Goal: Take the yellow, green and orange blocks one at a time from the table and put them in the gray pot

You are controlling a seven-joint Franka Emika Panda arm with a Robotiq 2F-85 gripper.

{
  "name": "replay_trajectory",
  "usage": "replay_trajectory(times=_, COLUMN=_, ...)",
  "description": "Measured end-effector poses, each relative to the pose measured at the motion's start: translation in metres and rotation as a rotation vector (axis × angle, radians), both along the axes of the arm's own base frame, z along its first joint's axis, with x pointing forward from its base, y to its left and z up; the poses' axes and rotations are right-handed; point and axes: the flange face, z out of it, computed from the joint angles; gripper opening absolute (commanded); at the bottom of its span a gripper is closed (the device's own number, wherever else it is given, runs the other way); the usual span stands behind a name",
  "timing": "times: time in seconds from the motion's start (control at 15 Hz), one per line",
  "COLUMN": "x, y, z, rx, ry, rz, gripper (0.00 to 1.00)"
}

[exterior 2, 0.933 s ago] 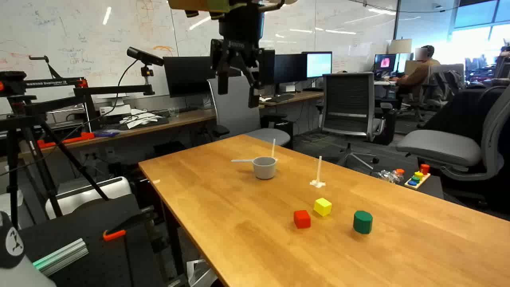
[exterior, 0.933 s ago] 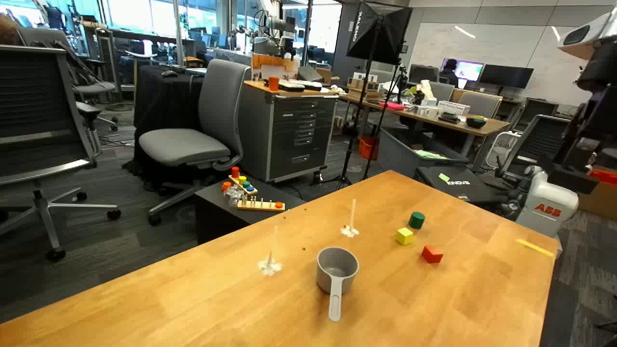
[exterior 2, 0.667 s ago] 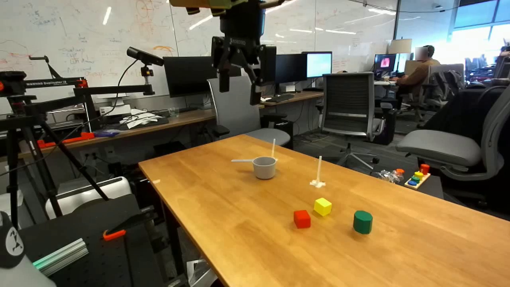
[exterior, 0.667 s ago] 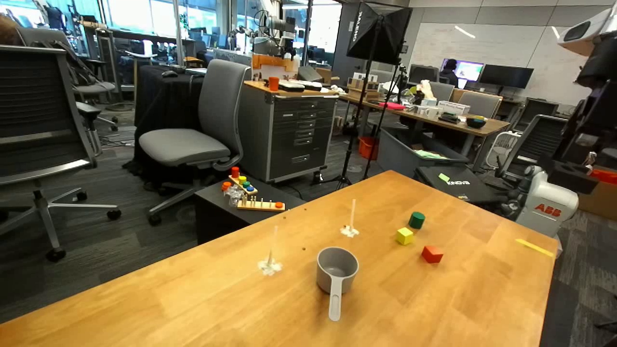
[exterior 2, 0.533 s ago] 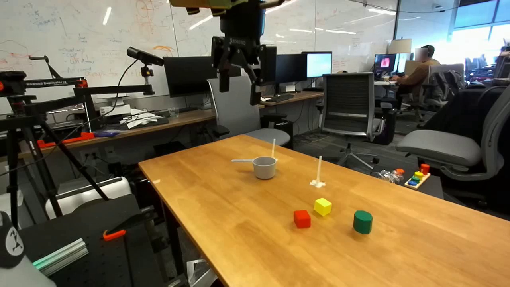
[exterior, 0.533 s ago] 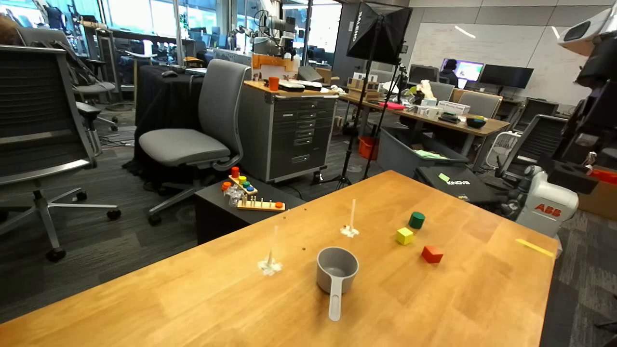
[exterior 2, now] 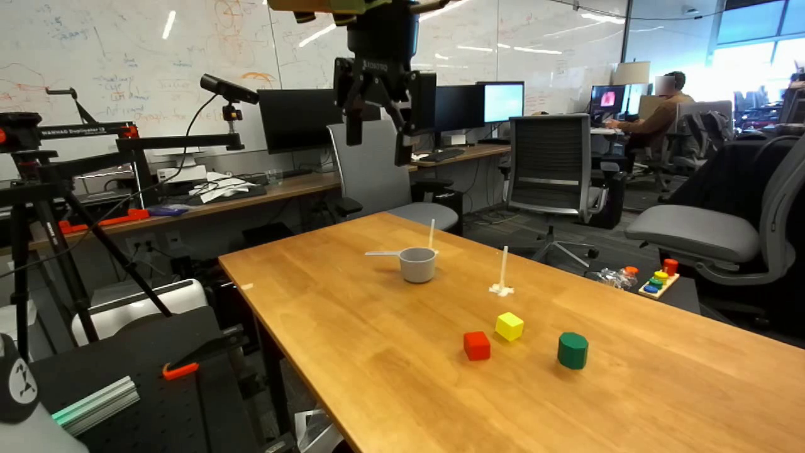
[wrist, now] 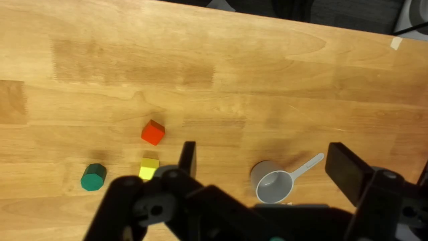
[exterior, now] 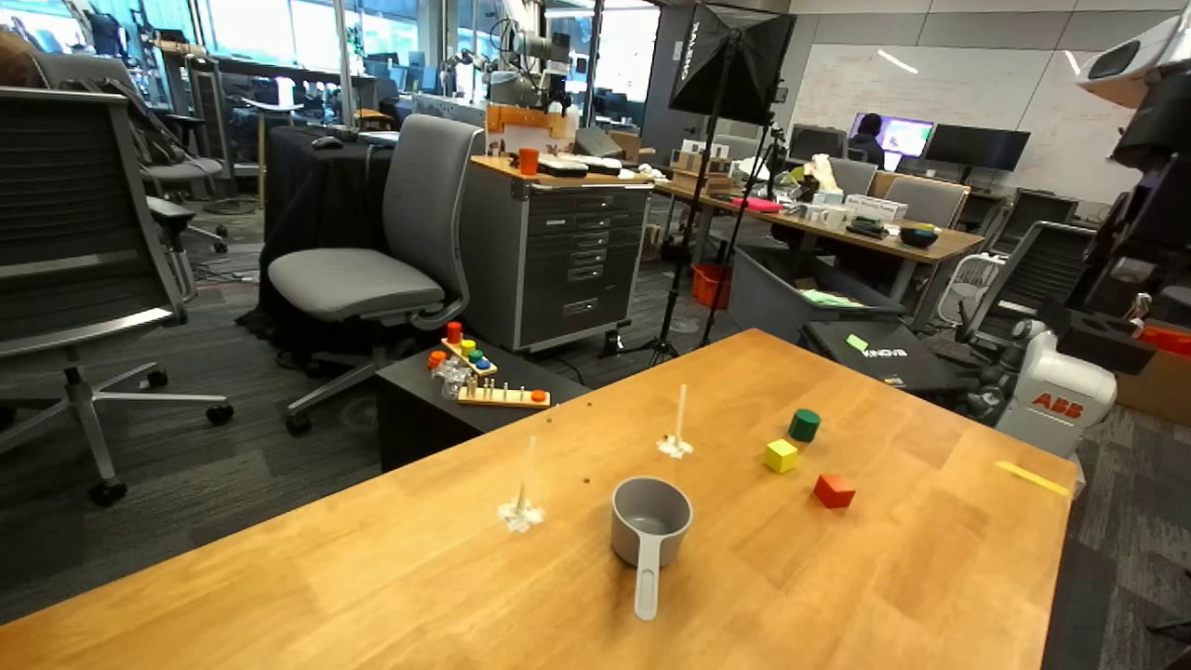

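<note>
Presently high above the table (wrist: 214, 110), jaws spread wide and with no block between them; gray pot (wrist: 260, 170) visible through the gap, upright and well below. Clock directions in the wrist view, centred on the gray pot: orange block (wrist: 153, 133) toward 10 o'clock, yellow block (wrist: 148, 168) toward 9, green block (wrist: 93, 177) also toward 9 but farther out. Note the near pairing of orange block and yellow block, the former at 12 o'clock of the latter and not touching it; green block well to the 9 o'clock side. Compare, in an exterior view, a thin upright stick (exterior 2: 504, 269) at 3 o'clock of the gray pot and roughly at 12 o'clock of the yellow block. Just changed, within the last second: a slight shift of the jaws, followed by stillness; no displacement of any block, none of the gray pot. Meaning for the task, as judged: a change of vantage only, with all three transfers yet to come. Likely next requirement: a descent toward 9 or 10 o'clock, with the jaws squared to a single block. Chief hazard, also judged: a nudge to the orange block during a reach for the yellow block.
</note>
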Motion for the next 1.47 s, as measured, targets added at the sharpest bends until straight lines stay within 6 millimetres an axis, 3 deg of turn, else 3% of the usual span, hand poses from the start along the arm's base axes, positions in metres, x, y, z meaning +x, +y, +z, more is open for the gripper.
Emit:
replay_trajectory(times=1.13, x=0.001, y=-0.001, z=-0.006, rx=-0.010, ry=0.013, rz=0.011, gripper=1.00)
replay_trajectory(times=1.47, x=0.011, y=-0.004, z=-0.009, rx=-0.048, ry=0.013, rz=0.098, gripper=1.00)
